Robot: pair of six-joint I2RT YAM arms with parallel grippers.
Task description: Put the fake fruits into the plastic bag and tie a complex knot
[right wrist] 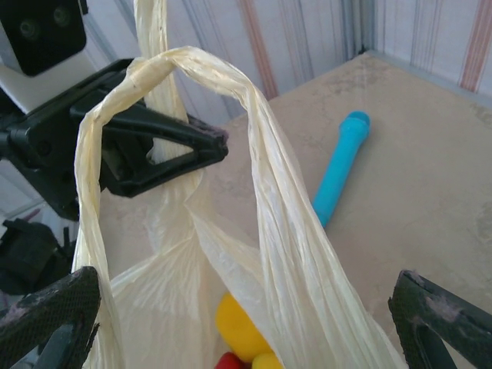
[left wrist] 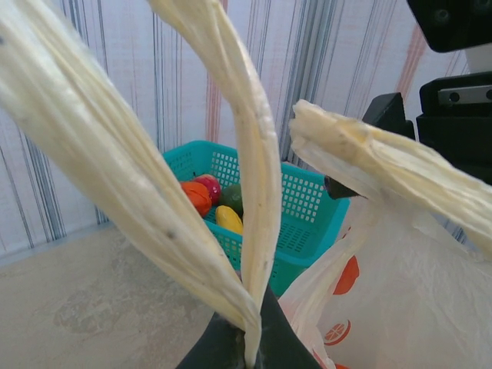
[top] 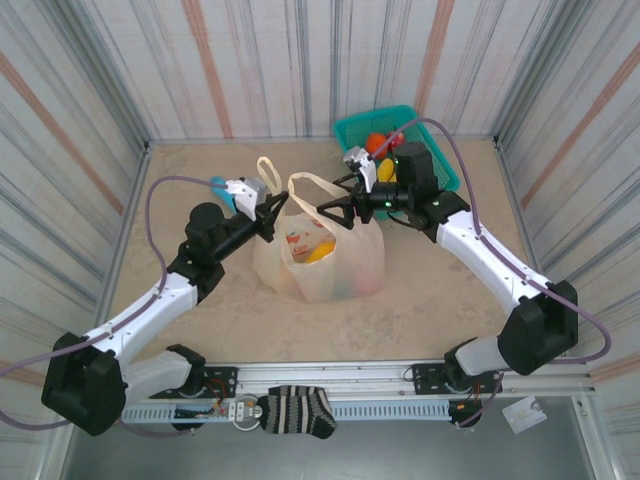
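Now the plastic bag (top: 320, 270) stands mid-desk (top: 240, 320), both handles raised.
One loop handle is pinched tight in the left fingers (left wrist: 231, 350); the right fingers (top: 335, 208) are spread wide, straddling the other handle. Fake fruits (top: 320, 250) sit inside the bag, with more in the teal basket (top: 345, 128) behind.

Cam layout: one overhead, two wrist-mounted.
Top external is looking down from above and behind the arm bases (top: 190, 372), covering the whole worktop (top: 250, 320). Left wrist is sitting tight against the handles of the plastic bag (left wrist: 400, 307), facing the teal basket (left wrist: 307, 207). Right wrist is hovering close over the bag mouth, facing the left end effector (right wrist: 207, 146). All three are sharing the bag.
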